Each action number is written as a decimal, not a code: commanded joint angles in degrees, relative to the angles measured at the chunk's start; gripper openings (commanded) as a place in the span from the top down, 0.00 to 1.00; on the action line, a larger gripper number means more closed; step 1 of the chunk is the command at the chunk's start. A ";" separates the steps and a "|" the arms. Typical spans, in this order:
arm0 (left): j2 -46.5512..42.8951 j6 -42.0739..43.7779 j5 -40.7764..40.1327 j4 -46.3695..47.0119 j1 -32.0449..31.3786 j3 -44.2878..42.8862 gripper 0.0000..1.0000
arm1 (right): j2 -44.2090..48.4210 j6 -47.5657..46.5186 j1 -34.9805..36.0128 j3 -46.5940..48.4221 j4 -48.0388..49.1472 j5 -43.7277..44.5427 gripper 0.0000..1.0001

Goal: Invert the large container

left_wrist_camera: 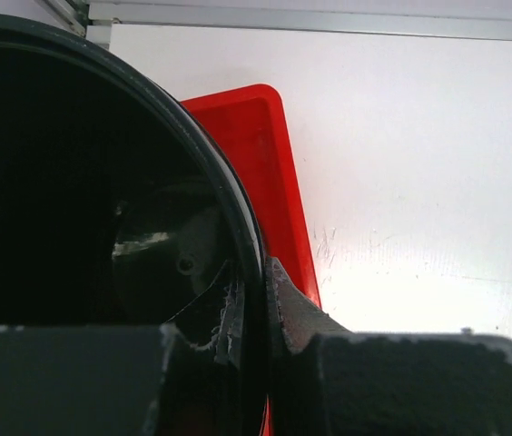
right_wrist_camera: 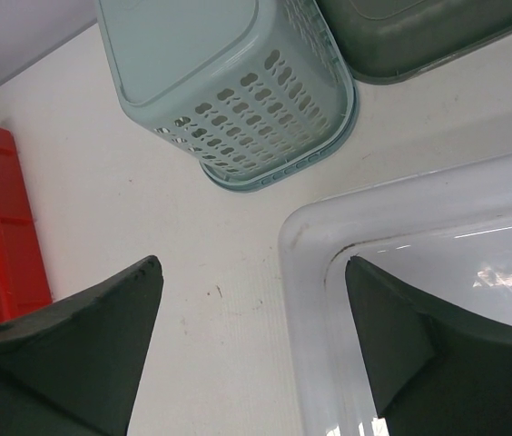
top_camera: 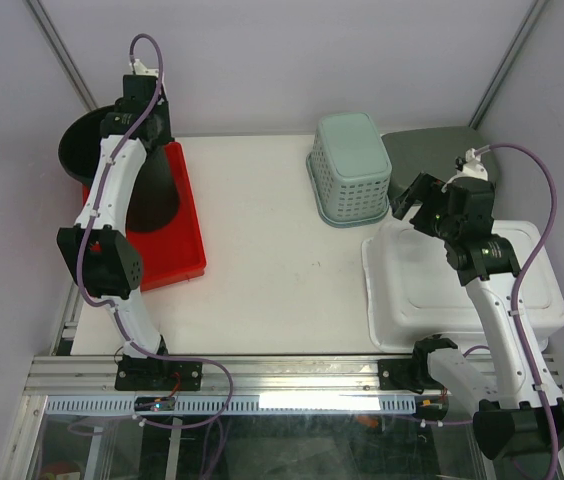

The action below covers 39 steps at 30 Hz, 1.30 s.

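Far left of the tabletop (top_camera: pixel 272 250), over a flat red plastic tray (top_camera: pixel 190 235): the large black round plastic container (top_camera: pixel 154 190), upright. Mouth facing up, narrow base pointing down at the tray. A long axis running about vertical, then. Unclear from above: base touching the tray or hanging just over it.

Gripped at the rim by the left jaws, clamped on the thin black wall. In the wrist view, one finger (left_wrist_camera: pixel 229 313) inside the dark bowl, the other outside on the tray side, rim edge pinched between. Grip at the far end of the container, with the whole body below it.

Right jaws spread wide, holding nothing, hovering at the corner of a white translucent rectangular bin (top_camera: pixel 412 300), near a mint-green slotted basket (top_camera: pixel 347 165) standing bottom-up. Well apart from the black container; clearly the farther arm.

Judged just before the flip: rotation about the rim grip needed, to a mouth-down pose. Risk of the one-sided pinch slipping under the swinging weight.
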<state>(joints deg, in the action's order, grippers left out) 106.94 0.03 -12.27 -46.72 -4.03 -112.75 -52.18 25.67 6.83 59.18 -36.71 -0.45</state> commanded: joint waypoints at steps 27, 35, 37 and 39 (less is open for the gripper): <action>-18.09 -9.62 20.00 4.27 -15.98 -6.87 1.00 | 0.38 4.67 0.20 0.20 5.69 -0.52 0.17; -16.02 -14.18 45.39 7.53 -16.35 0.99 1.00 | 3.47 3.46 0.21 -0.40 4.89 4.47 0.17; -15.03 -14.82 50.52 7.66 -16.36 1.85 1.00 | 2.97 1.96 0.21 0.00 4.53 2.92 0.17; -14.67 -15.24 53.40 7.84 -16.38 2.68 1.00 | 2.04 1.04 0.21 0.88 3.31 1.32 0.17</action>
<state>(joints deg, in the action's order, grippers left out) 94.41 -12.99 27.07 -46.61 -19.94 -109.21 -49.25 29.08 6.87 58.48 -33.26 1.48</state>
